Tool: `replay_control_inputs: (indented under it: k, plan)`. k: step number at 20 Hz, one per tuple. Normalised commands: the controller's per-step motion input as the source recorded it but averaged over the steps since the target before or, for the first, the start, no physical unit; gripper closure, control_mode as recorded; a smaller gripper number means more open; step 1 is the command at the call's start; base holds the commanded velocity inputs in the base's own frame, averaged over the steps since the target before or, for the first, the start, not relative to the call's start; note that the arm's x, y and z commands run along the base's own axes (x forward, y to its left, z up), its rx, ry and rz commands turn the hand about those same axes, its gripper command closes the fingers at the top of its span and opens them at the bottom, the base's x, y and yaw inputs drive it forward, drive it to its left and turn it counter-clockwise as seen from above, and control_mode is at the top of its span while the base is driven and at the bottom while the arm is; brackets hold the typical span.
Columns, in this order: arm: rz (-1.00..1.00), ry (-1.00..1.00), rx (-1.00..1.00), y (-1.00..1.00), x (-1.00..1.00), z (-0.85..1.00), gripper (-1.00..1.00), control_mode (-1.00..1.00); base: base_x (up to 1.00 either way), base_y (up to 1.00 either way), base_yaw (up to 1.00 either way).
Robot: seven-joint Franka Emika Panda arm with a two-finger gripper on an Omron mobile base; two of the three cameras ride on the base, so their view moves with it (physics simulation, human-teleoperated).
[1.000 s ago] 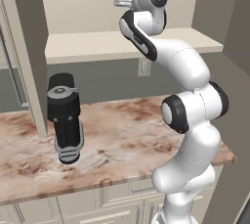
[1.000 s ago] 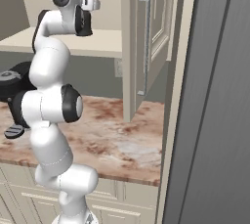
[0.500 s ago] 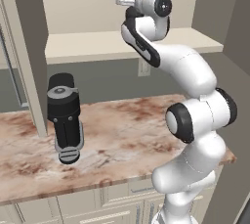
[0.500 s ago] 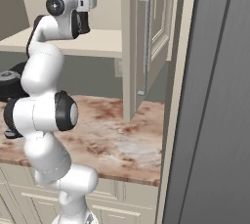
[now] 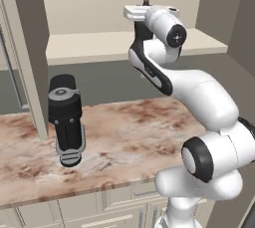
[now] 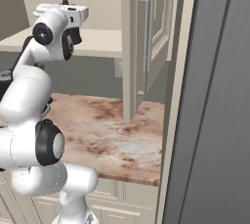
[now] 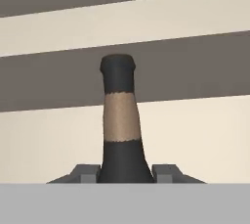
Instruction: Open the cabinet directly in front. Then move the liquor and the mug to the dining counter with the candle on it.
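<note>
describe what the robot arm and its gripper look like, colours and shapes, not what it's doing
The arm is glossy white, built of thick rounded segments, with dark grey to black round caps and bands at its joints. The hand is a flat white block. The gripper ends in two small dark grey fingertips, blocky and squared. No cables or markings can be seen on it.

The liquor (image 7: 120,135) body is hidden behind the arm in both base views.

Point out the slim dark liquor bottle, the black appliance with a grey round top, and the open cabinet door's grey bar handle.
slim dark liquor bottle (image 7: 119,120), hand view, tan neck band
black appliance with a grey round top (image 5: 64,115), left base view, upper body
grey bar handle (image 6: 145,47), right base view, mid-bar
</note>
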Motion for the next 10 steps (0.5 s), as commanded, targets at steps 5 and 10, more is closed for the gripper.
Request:
replay_control_inputs:
  k: [5,10]
  plan:
    - [-0.02,-0.02,0.0,0.0,-1.0,0.0,1.0,-1.0,0.0,0.0,0.0]
    - [-0.07,0.0,0.0,0.0,-1.0,0.0,1.0,-1.0,0.0,0.0,0.0]
